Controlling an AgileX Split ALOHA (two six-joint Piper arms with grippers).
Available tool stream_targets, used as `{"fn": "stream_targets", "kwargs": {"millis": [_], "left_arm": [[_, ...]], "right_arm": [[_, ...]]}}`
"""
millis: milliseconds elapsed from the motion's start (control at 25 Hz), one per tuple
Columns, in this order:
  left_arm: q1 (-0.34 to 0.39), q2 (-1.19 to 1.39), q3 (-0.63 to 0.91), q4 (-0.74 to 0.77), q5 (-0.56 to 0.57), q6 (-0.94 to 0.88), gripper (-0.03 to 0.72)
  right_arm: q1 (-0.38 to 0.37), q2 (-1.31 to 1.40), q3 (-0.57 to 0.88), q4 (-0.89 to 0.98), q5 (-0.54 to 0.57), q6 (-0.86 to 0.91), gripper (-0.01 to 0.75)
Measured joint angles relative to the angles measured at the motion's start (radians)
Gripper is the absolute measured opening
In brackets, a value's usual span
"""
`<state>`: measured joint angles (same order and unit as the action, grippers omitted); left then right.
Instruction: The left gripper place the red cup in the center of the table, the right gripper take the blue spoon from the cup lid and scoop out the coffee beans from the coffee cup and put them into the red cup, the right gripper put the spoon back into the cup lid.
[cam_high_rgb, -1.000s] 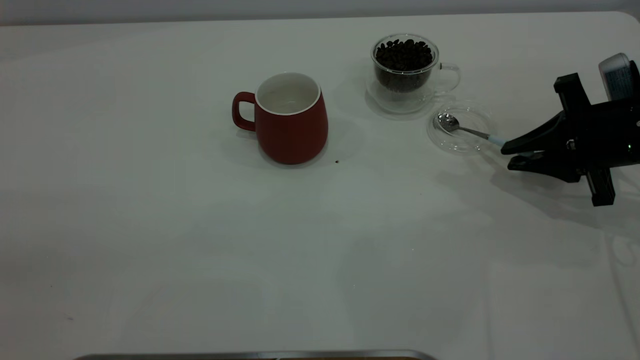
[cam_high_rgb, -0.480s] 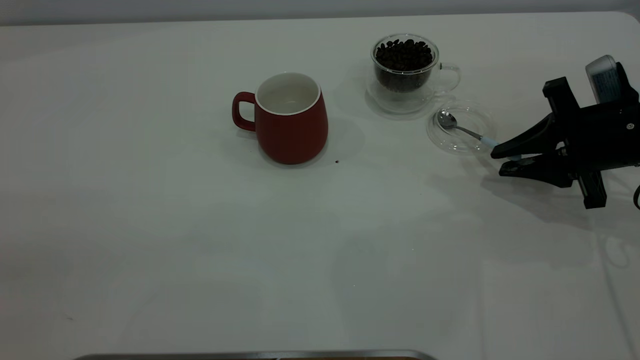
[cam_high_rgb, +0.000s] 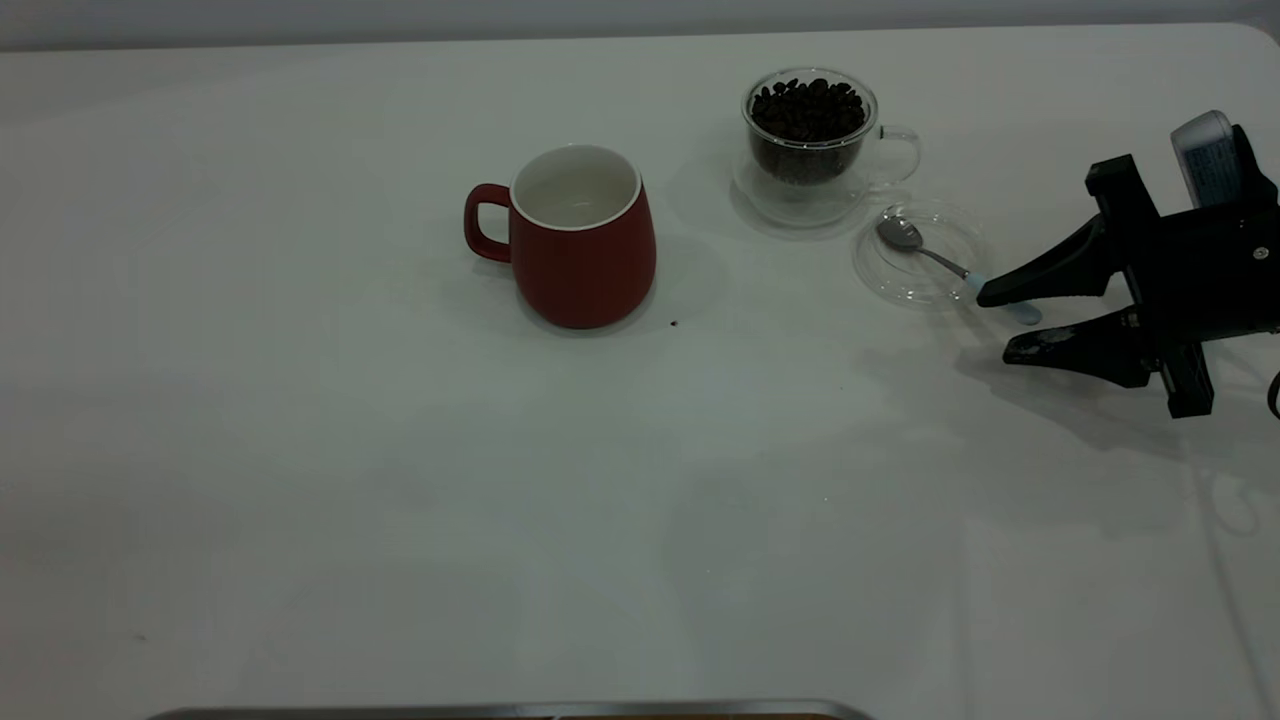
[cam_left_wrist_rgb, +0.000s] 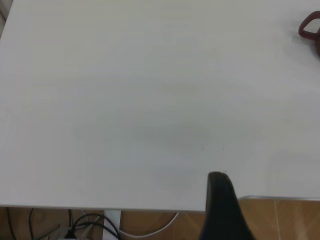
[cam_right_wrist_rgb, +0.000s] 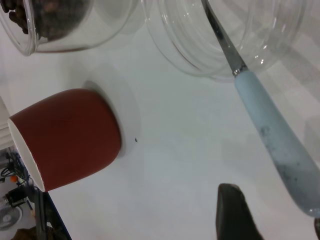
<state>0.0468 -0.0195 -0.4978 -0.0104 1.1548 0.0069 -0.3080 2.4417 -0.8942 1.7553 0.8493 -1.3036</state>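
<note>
The red cup (cam_high_rgb: 585, 250) stands upright mid-table, handle to the left; it also shows in the right wrist view (cam_right_wrist_rgb: 65, 140). The coffee cup (cam_high_rgb: 810, 150) holds coffee beans (cam_high_rgb: 808, 108) at the back right. Next to it the cup lid (cam_high_rgb: 915, 285) lies flat, with the blue spoon (cam_high_rgb: 940, 262) resting bowl-in, handle over the rim. My right gripper (cam_high_rgb: 998, 323) is part open, its jaws either side of the handle's end (cam_right_wrist_rgb: 270, 135), not closed on it. My left gripper (cam_left_wrist_rgb: 222, 200) is parked at the table's near left edge, outside the exterior view.
A small dark speck (cam_high_rgb: 673, 323) lies on the table (cam_high_rgb: 400, 480) just right of the red cup. A metal strip (cam_high_rgb: 500, 711) runs along the front edge. The table's rounded corner is at the back right.
My right gripper stayed at the spoon's handle, and its jaws opened wider, to part open. The spoon turned slightly in the lid. The cups did not move.
</note>
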Motion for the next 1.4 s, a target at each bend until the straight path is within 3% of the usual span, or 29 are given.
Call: {"fn": "stream_targets", "kwargs": {"millis": [280, 600, 920, 1200, 1400], "left_arm": [[0.000, 0.000, 0.000, 0.000, 0.000, 0.002, 0.538], [0.000, 0.000, 0.000, 0.000, 0.000, 0.002, 0.538], [0.000, 0.000, 0.000, 0.000, 0.000, 0.001, 0.538], [0.000, 0.000, 0.000, 0.000, 0.000, 0.000, 0.537], [0.000, 0.000, 0.000, 0.000, 0.000, 0.000, 0.537]], "right_arm": [[0.000, -0.004, 0.000, -0.042, 0.000, 0.025, 0.439], [0.000, -0.175, 0.020, -0.219, 0.000, 0.131, 0.439], [0.000, -0.755, 0.073, -0.670, 0.033, 0.467, 0.432], [0.000, -1.353, 0.083, -1.255, 0.265, 0.915, 0.400], [0.000, -1.745, 0.147, -1.524, 0.345, 1.118, 0.396]]}}
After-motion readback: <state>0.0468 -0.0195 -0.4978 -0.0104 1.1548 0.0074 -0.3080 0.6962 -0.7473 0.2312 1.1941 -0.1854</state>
